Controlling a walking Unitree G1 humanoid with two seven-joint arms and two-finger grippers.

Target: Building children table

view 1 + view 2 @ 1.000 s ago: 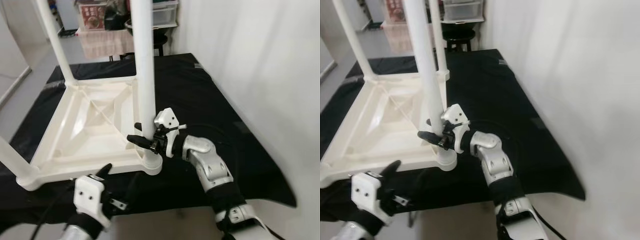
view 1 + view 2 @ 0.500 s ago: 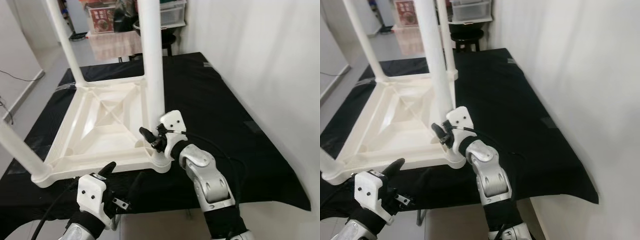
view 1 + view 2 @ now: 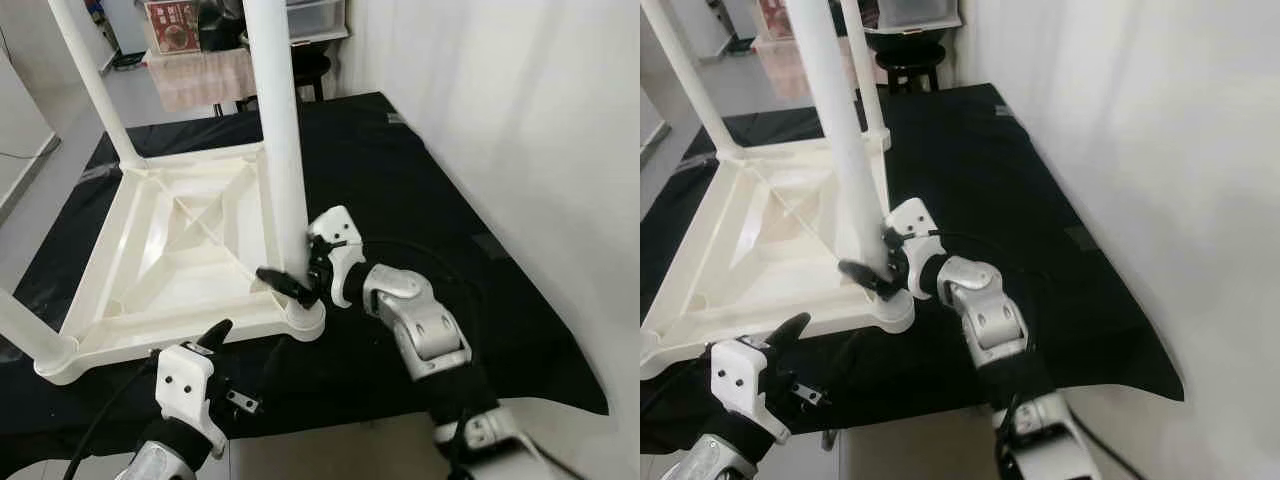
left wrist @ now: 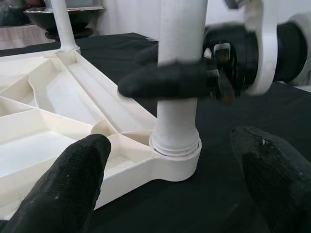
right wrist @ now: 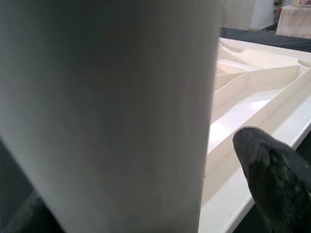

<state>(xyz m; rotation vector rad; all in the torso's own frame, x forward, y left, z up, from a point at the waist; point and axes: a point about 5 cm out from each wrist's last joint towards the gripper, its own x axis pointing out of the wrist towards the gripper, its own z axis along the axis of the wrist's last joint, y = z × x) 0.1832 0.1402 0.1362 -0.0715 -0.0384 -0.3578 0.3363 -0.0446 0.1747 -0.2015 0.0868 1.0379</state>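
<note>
In the left eye view, the upside-down white plastic children table top lies on the black cloth-covered work surface, with round white plastic legs standing up from its corners. The right gripper is around the near right white leg low down, just above its round corner socket, with its black fingers open on either side of the tube. The left gripper hovers near the front edge of the table top and touches nothing. The right eye view shows the same scene, but here the far leg stands clear beside the near one. The left wrist view adds that the leg already sits in the socket, and that the left gripper's two fingertips are wide apart. In the right wrist view the leg is very close, with one black fingertip beside it. The step seems to be seating this leg; the next move probably calls for a firm push or twist downward.
</note>
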